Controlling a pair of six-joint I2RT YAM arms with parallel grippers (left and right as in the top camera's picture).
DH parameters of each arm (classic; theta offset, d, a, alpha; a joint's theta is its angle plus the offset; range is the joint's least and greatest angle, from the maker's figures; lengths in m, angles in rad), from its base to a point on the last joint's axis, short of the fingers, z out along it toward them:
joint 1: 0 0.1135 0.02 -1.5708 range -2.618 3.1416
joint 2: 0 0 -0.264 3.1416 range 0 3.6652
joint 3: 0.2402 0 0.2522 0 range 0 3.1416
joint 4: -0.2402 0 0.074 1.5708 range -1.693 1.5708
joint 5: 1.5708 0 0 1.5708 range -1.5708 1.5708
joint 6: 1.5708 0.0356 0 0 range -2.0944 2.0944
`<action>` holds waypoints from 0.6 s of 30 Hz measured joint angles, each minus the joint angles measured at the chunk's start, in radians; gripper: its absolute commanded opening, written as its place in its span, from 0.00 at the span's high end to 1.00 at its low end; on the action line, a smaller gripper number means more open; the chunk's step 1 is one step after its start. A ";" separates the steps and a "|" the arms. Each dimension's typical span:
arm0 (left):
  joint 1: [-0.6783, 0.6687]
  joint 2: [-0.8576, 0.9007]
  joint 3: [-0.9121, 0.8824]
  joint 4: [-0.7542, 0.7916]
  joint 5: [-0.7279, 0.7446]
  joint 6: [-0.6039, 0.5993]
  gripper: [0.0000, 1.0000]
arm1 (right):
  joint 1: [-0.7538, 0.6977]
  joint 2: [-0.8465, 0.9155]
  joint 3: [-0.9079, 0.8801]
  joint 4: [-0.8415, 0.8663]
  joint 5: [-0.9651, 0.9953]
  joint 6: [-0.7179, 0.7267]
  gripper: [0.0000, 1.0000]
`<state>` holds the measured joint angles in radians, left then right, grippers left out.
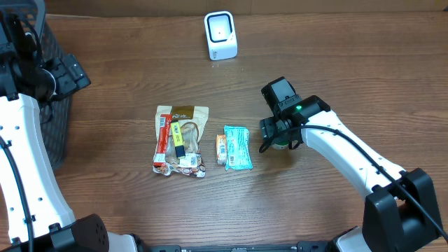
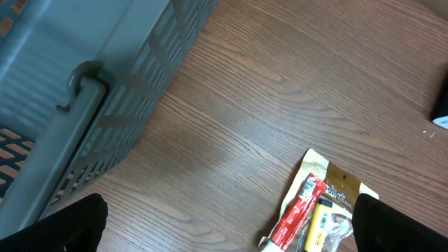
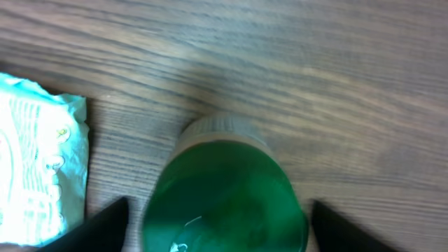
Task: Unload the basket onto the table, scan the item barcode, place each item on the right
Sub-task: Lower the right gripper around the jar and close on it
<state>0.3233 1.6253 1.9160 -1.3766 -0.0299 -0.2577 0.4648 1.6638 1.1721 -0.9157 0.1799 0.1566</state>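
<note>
Straddling the green bottle (image 3: 224, 185) on the tabletop (image 1: 336, 70) just right of the teal packet (image 1: 238, 147), my right claw (image 3: 218, 227) stood spread wide, gripping nothing that I could see; my left claw (image 2: 224, 234) hung open and empty by the basket (image 2: 105, 84). I judged the pickup to be in hand: next I needed to close, lift and face its code toward the far scanner (image 1: 220, 35). No barcode showed, and overhead my wrist hid most of the bottle.

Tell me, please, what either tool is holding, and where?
Nothing is held: the right tool stands open around the green bottle, fingers clear of it; the left tool is empty.
</note>
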 measured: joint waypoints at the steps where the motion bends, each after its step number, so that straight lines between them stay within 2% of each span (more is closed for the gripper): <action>1: 0.000 0.000 0.000 0.000 0.000 0.000 0.00 | 0.000 0.000 0.000 0.005 0.000 -0.010 0.00; 6: 0.000 0.000 0.000 0.000 0.000 0.000 0.00 | 0.000 0.000 0.000 0.019 0.002 0.000 0.00; 14: 0.000 0.000 0.000 0.000 0.000 0.000 0.00 | 0.000 0.000 0.000 0.002 0.008 0.248 0.00; 18: 0.000 0.000 0.000 0.000 0.000 0.000 0.00 | 0.000 0.000 0.000 -0.013 0.005 0.314 0.00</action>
<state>0.3233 1.6253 1.9160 -1.3766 -0.0299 -0.2577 0.4644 1.6638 1.1721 -0.9287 0.1848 0.4709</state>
